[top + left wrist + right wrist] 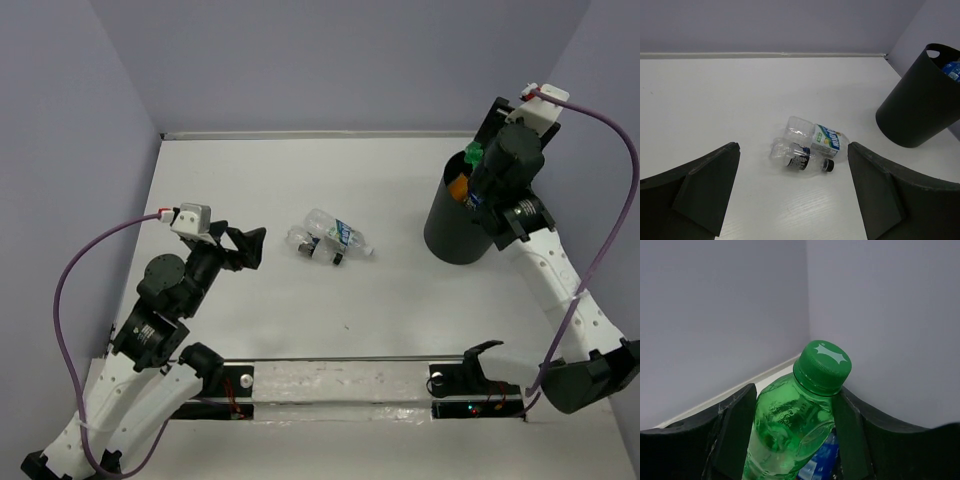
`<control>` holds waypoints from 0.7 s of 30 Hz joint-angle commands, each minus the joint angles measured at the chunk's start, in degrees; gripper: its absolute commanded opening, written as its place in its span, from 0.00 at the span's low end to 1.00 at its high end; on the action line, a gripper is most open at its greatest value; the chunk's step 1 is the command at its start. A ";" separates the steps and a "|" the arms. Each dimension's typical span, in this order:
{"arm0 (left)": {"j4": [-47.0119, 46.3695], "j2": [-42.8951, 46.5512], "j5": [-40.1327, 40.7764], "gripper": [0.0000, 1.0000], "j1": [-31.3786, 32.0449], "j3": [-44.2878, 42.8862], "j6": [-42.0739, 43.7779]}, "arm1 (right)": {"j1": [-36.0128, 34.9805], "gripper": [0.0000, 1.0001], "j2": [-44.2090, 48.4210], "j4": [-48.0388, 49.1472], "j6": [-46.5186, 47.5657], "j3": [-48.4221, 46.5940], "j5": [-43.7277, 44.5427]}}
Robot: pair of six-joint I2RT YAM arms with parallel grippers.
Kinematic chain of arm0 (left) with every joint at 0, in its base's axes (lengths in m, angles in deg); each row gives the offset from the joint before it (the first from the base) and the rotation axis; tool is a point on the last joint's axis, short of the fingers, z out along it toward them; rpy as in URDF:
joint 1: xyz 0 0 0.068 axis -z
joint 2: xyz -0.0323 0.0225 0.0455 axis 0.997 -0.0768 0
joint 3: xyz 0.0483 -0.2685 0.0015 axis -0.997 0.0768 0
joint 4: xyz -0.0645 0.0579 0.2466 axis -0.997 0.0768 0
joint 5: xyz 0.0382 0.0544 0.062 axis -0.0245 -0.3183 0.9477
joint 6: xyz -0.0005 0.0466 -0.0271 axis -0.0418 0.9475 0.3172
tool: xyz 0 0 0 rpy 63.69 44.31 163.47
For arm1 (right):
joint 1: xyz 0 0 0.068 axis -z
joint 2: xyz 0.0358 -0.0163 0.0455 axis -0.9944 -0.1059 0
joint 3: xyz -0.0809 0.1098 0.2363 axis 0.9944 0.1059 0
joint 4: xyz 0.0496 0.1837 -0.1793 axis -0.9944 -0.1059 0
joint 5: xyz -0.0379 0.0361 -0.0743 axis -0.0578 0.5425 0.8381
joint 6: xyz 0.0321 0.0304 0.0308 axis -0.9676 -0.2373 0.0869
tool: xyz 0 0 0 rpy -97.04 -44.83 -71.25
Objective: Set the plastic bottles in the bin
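R gripper (pixel 792 427), clamped on ribbed green plastic bottle (pixel 800 405), hangs over smooth black cylindrical bin (pixel 455 235), upper right. L gripper (pixel 250 248) spread wide, centre-left; two clear labelled bottles (pixel 330 238) lie touching, mid-frame.

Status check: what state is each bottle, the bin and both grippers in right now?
Left gripper: open, empty.
Right gripper: shut on green bottle.
Green bottle: held over the bin.
Bin: upright, orange bottle inside.
Clear bottles: lying together on the table.
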 commanded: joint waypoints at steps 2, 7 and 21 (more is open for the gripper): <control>-2.71 0.37 -1.99 0.99 -0.26 0.38 0.17 | 6.57 0.36 -5.07 8.02 7.34 -1.77 -3.02; -2.80 0.81 -1.81 0.99 -0.34 0.55 0.08 | 7.18 0.36 -8.43 15.92 9.36 4.56 -4.69; -2.89 -0.51 -2.25 0.99 -0.43 0.38 0.26 | 7.19 0.53 -9.23 16.73 4.36 14.75 -7.25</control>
